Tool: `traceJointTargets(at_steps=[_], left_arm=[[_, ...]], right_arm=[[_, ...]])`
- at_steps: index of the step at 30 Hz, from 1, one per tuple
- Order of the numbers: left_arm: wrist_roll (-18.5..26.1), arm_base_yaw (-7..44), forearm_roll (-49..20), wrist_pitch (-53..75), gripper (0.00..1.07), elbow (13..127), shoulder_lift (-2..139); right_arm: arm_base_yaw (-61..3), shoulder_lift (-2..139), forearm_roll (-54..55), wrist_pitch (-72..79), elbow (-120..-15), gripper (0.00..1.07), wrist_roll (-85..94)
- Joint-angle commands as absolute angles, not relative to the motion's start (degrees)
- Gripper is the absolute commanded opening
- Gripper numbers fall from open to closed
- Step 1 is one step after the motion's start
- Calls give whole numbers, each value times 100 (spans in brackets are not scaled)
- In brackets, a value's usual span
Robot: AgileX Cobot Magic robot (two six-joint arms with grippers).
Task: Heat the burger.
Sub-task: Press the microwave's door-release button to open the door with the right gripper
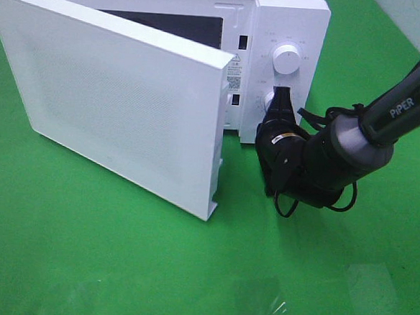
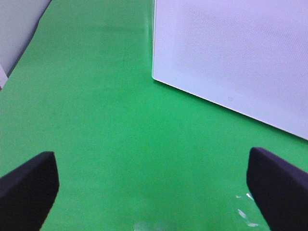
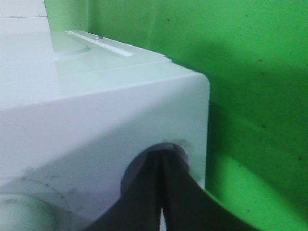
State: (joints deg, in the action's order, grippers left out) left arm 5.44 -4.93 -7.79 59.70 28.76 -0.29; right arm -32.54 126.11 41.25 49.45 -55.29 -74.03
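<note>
Fingertips of right gripper point(image 1: 280, 99) pinched shut on white round lower dial point(image 1: 269, 101) of boxy white microwave point(image 1: 292, 19). Only the wrist view showing dark fingers point(image 3: 139, 202) meeting at the dial's recess. Black right arm point(image 1: 386, 119) slanting in from far right. Left gripper point(image 2: 151, 192) spread wide over green cloth point(image 1: 116, 266), just near of open white microwave door point(image 1: 113, 93). Burger visible in no view.

White microwave point(image 1: 291, 33) stands on green cloth point(image 1: 81, 249), door point(image 1: 113, 93) swung open.
</note>
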Motion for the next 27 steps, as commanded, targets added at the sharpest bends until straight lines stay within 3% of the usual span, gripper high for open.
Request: traceJointTargets(at_steps=[1,11,27], left_arm=[[527,-510,-808,5964,99,2859,-80],[527,-510,-808,5964,99,2859,-80],[527,-510,-808,5964,99,2859,-80]], right_arm=[[-3008,12485,3684,6188,-5999,0,-7282],[-3025,12170,3667,5724,-5592,0,-7299],[-3025,11448,2636,3415,-4824,0,-7322]])
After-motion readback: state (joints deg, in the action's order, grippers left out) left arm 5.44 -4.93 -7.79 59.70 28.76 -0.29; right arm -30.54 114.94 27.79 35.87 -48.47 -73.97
